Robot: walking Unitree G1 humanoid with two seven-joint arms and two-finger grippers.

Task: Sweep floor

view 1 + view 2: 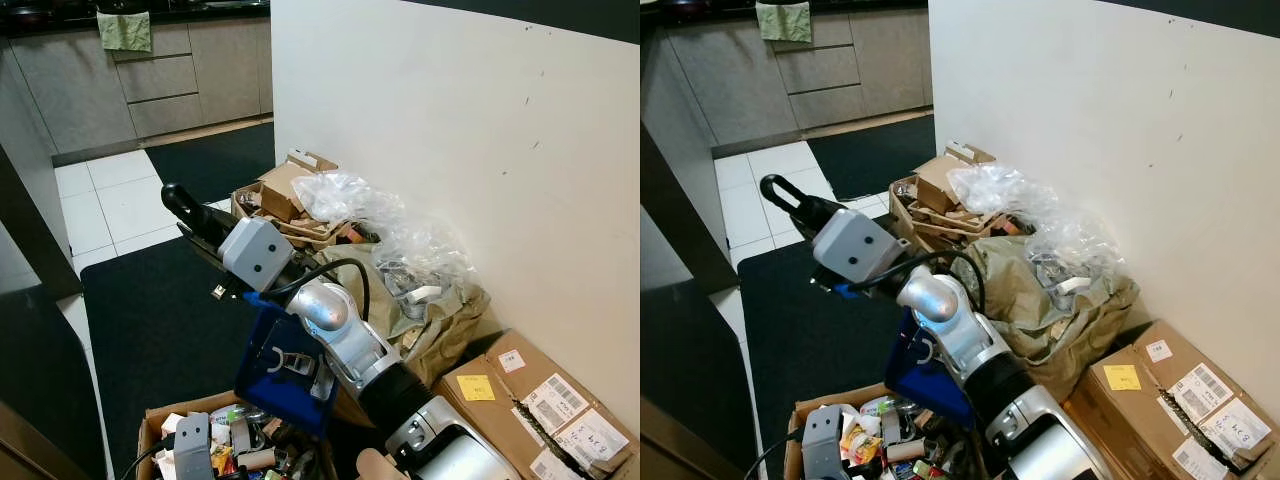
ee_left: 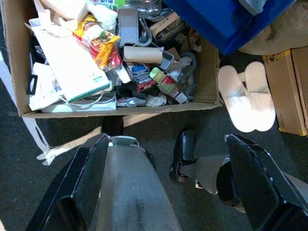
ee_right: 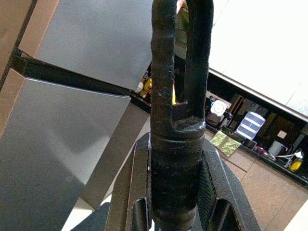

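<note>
My right gripper (image 1: 207,232) is raised in front of me, shut on a black handle (image 3: 175,120) that ends in a loop (image 1: 172,199). The handle runs down to a blue dustpan (image 1: 283,362), which hangs above the dark mat (image 1: 160,320). In the right wrist view the handle sits tight between the fingers (image 3: 137,192). My left gripper (image 2: 168,192) hangs low and open with nothing in it, just short of a cardboard box of rubbish (image 2: 115,111). The dustpan's blue edge (image 2: 231,19) shows beyond that box.
A white wall (image 1: 450,120) stands on the right, with plastic bags (image 1: 380,215), a tan sack (image 1: 440,320) and cardboard boxes (image 1: 545,400) piled along it. A pair of white slippers (image 2: 248,96) lies by the rubbish box. White tiles (image 1: 110,195) and kitchen cabinets (image 1: 160,80) lie ahead.
</note>
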